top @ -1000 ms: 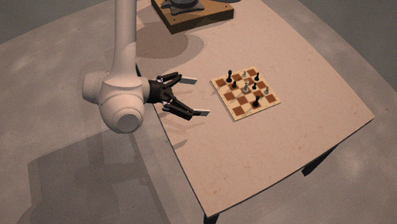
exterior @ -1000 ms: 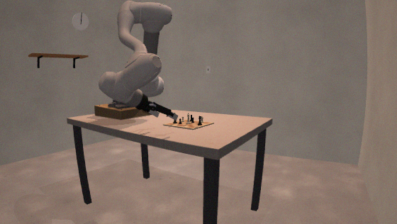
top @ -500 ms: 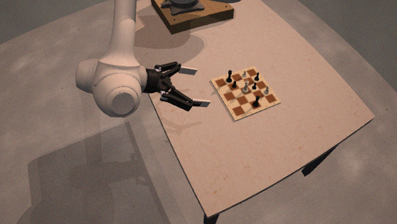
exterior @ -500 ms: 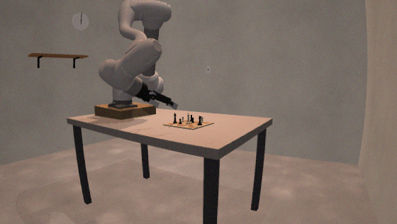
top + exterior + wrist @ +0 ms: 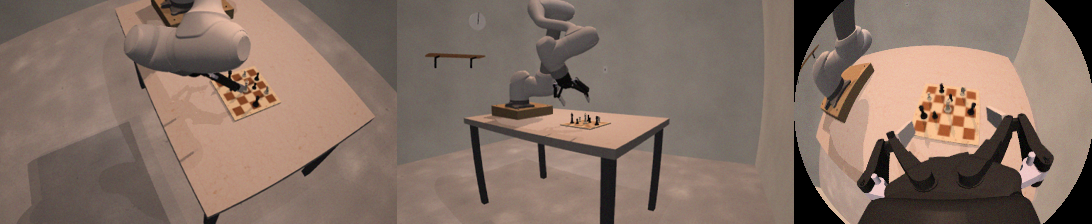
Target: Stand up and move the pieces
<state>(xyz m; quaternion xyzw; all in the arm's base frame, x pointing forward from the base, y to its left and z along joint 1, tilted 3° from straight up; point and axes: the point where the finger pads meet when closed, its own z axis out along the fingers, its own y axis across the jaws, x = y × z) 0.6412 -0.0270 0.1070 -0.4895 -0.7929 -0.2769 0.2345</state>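
Observation:
A small chessboard (image 5: 245, 93) lies on the table, right of the middle. It also shows in the exterior view (image 5: 585, 124) and in the wrist view (image 5: 950, 115). Several black and light pieces stand on it, such as a black piece (image 5: 255, 103) near the front edge and a light piece (image 5: 246, 85) near the middle. The edge letters are too small to read, and I cannot tell which piece lies down. My gripper (image 5: 573, 96) is open and empty, well above the table between the arm's base and the board. It also shows in the wrist view (image 5: 954, 177).
The arm's wooden base block (image 5: 522, 110) stands at the table's back end. The arm's big elbow (image 5: 188, 46) hides part of the table and the gripper hides part of the board in the top view. A wall shelf (image 5: 454, 56) hangs far off.

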